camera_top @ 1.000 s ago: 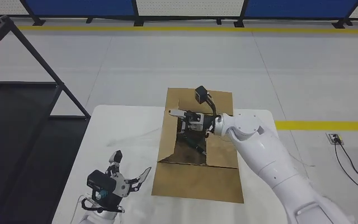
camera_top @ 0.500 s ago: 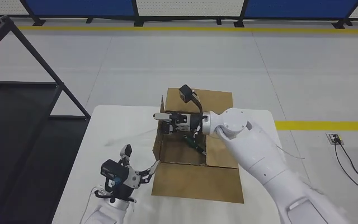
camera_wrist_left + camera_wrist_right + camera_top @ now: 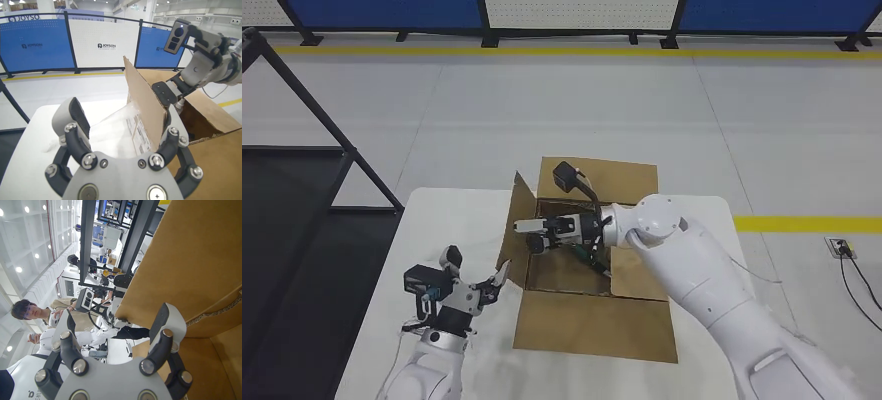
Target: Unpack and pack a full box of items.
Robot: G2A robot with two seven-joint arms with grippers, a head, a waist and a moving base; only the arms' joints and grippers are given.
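Observation:
A brown cardboard box (image 3: 592,325) stands open in the middle of the white table (image 3: 442,215). Its left flap (image 3: 517,200) stands upright. My right gripper (image 3: 532,226) is open at that flap's edge. My left gripper (image 3: 480,268) hangs open over the table just left of the box. In the left wrist view the flap (image 3: 145,108) rises in front of my left gripper (image 3: 122,111). A label (image 3: 117,130) is on the box's left side below it. Dark items (image 3: 587,262) sit inside the box.
The box's front flap (image 3: 592,340) lies flat toward the table's near edge, and the far flap (image 3: 617,180) hangs past the far edge. A black frame (image 3: 332,140) stands left of the table.
My right gripper has moved left, and the left flap has swung up from over the box opening to upright. My left gripper has come closer to the box.

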